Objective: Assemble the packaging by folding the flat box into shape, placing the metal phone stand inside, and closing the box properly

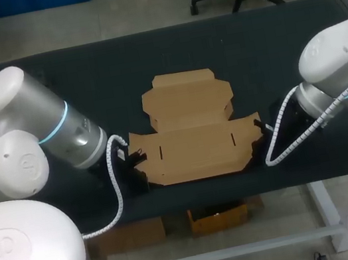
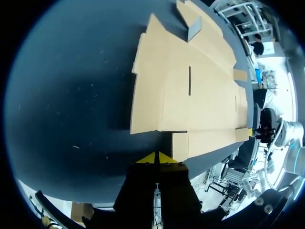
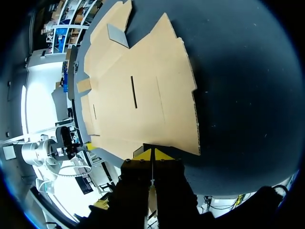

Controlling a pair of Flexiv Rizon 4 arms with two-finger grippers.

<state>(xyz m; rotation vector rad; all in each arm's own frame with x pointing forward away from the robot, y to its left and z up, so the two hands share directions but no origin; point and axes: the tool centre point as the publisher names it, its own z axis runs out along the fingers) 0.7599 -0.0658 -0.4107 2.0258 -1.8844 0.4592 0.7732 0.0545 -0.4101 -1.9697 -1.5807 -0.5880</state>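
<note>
The flat brown cardboard box [image 1: 192, 137] lies unfolded on the dark table, its lid panel [image 1: 185, 97] toward the far side. My left gripper [image 1: 136, 165] sits low at the box's left front corner, and its yellow tips [image 2: 155, 158] are pressed together just short of a small side flap [image 2: 180, 145]. At the right front corner is my right gripper [image 1: 259, 140]; its tips [image 3: 152, 153] are shut at the cardboard's edge [image 3: 164, 145], holding nothing. A small grey piece [image 2: 194, 29] [image 3: 116, 36] stands up at the far end of the box; I cannot tell whether it is a flap. No phone stand shows.
The box lies close to the table's front edge [image 1: 206, 195]. Bare dark tabletop [image 1: 103, 75] stretches behind the box and to both sides. White cable hoses [image 1: 115, 180] [image 1: 283, 137] hang from both wrists beside the box.
</note>
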